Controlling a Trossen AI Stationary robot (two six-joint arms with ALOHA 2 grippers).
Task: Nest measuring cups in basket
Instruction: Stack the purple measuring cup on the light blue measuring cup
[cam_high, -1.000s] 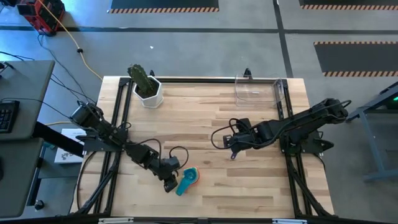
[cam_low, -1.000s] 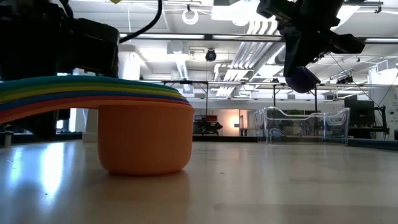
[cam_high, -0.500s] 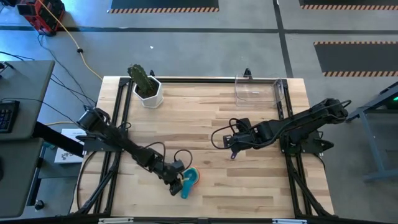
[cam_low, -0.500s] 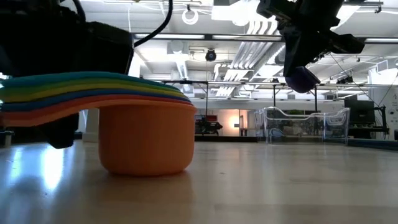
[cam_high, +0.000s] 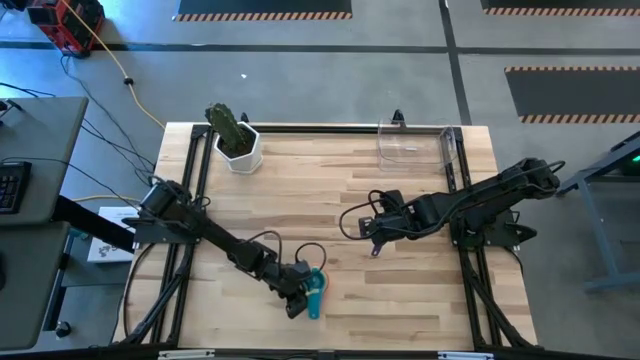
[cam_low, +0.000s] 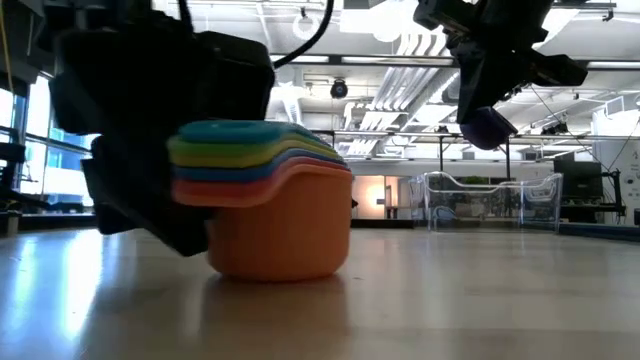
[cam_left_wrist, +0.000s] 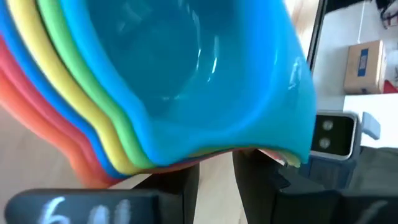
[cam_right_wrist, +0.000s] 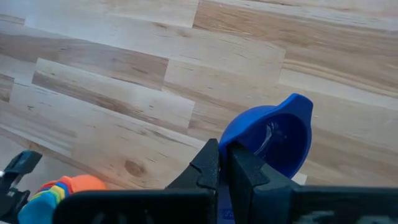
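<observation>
Several measuring cups sit nested in one stack (cam_high: 315, 288) (cam_low: 270, 215) (cam_left_wrist: 186, 81), teal on top and orange at the bottom, near the middle of the table's near edge. The orange cup's base rests on the wood. My left gripper (cam_high: 297, 303) (cam_left_wrist: 214, 180) is at the stack's handle side with its fingers close together. My right gripper (cam_high: 375, 245) (cam_right_wrist: 224, 165) hovers mid-table, right of centre, shut on the purple cup (cam_right_wrist: 267, 140) (cam_low: 487, 125). The clear basket (cam_high: 415, 145) (cam_low: 490, 200) stands at the far right. My left gripper meets the stack at its layered handles (cam_left_wrist: 273, 155), coming at a downward slant from the table's left. The teal handle covers the fingertips, so the kind of hold is hidden. The stack stays upright with its base on the table. My right gripper pinches the purple cup by its handle (cam_right_wrist: 239, 155) between the two shut fingers, from above. The bowl hangs below the fingers, lifted clear of the table.
A white pot with a green plant (cam_high: 238, 140) stands at the far left corner. Black frame rails (cam_high: 195, 200) run along the table's left, right and far sides. Bare wood (cam_high: 330, 190) lies between the stack and the basket.
My left gripper has moved toward the table's right and slightly nearer. The stack of cups has slid right with it and turned, its handles swinging from pointing left-near to pointing at the near edge.
</observation>
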